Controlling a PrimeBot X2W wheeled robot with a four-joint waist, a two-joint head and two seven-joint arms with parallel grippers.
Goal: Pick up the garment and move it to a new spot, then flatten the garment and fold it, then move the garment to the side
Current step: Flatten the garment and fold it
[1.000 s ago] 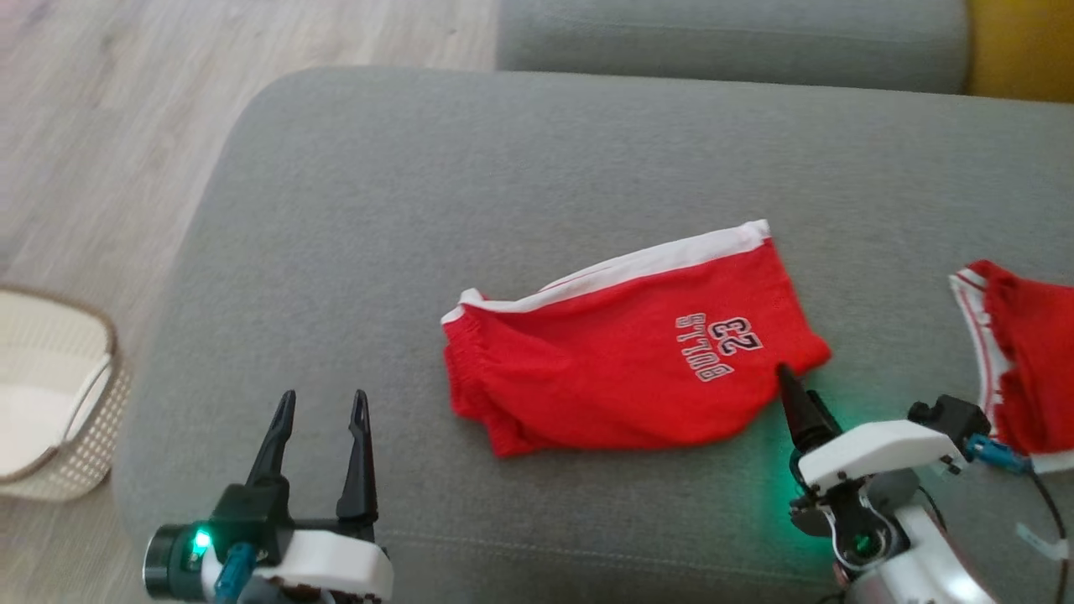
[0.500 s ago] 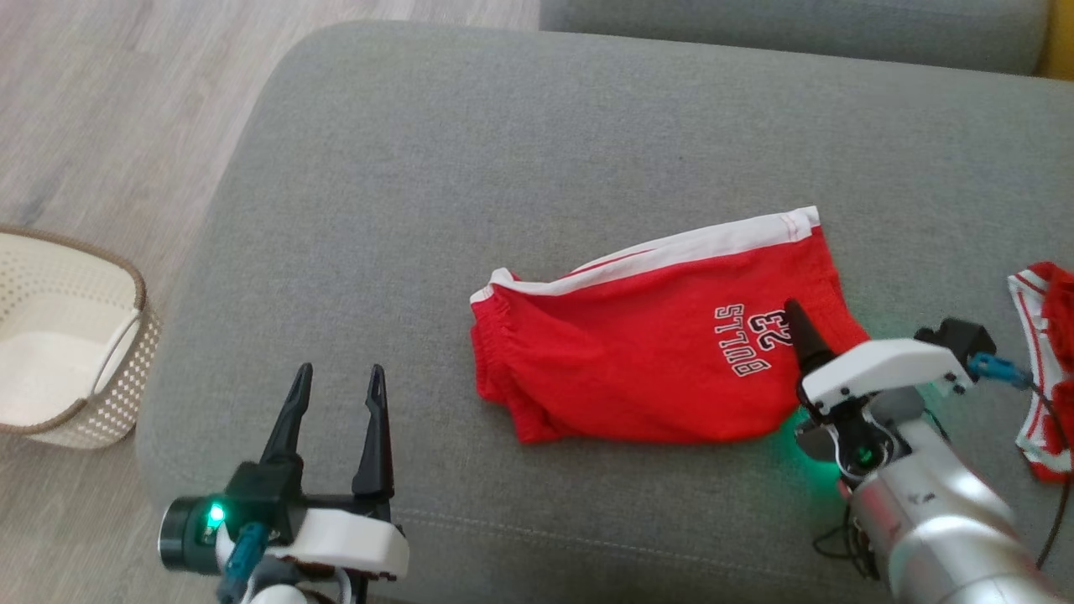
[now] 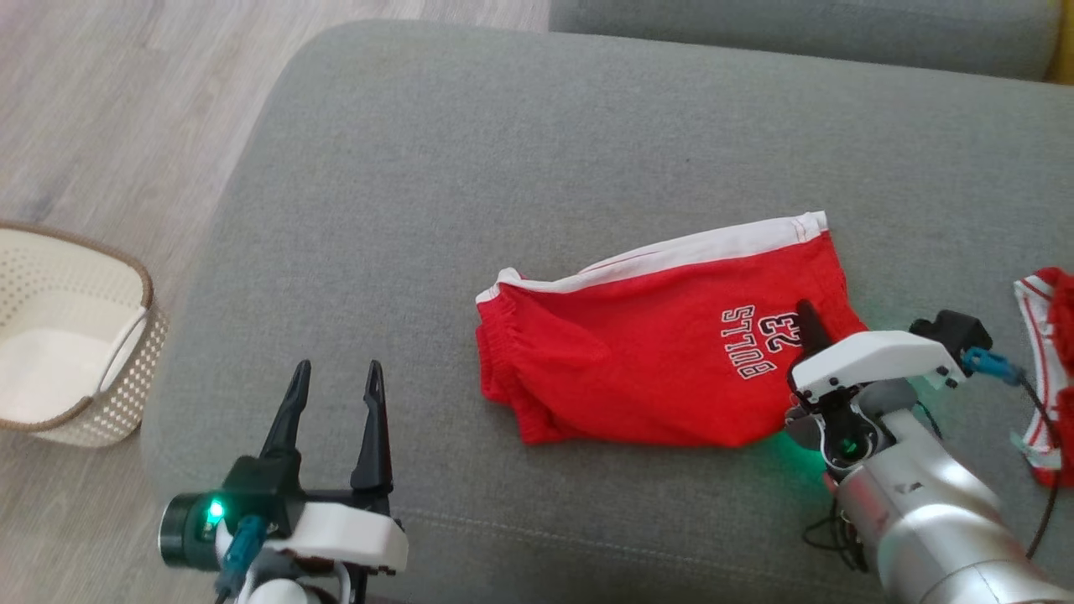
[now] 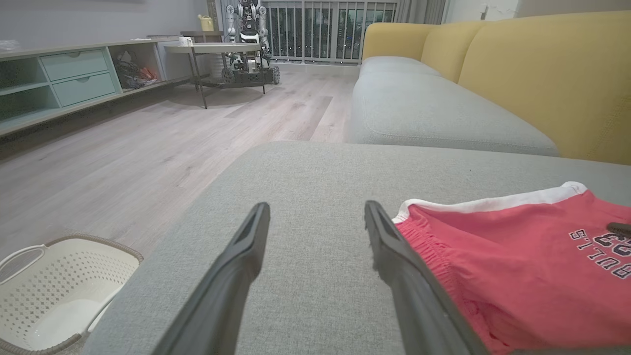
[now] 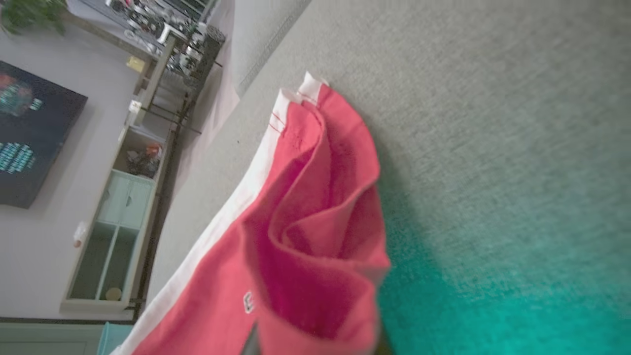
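- Grey fabric sofa cushion (image 3: 537, 168): rounded corner, takes up most of head view; wood floor (image 3: 101, 101) off its L side.
- Red shorts, i.e. the garment (image 3: 638, 377): lies on cushion, centre-R. White band along far edge, "BULLS 23" print near R end, gathered elastic end twd robot's L. R end bunched into folds.
- Cream perforated basket (image 3: 126, 394): on floor, L of cushion, well apart from garment.
- 2nd red/white cloth (image 3: 1049, 369): at R edge of view, apart from garment.
- R gripper (image 3: 807, 323): at garment's R end by the print, fingers pressed together w/ red cloth pinched betw them.
- L gripper (image 3: 337, 369): over cushion's front-L, fingers spread, nothing held; near garment's elastic end, not touching.
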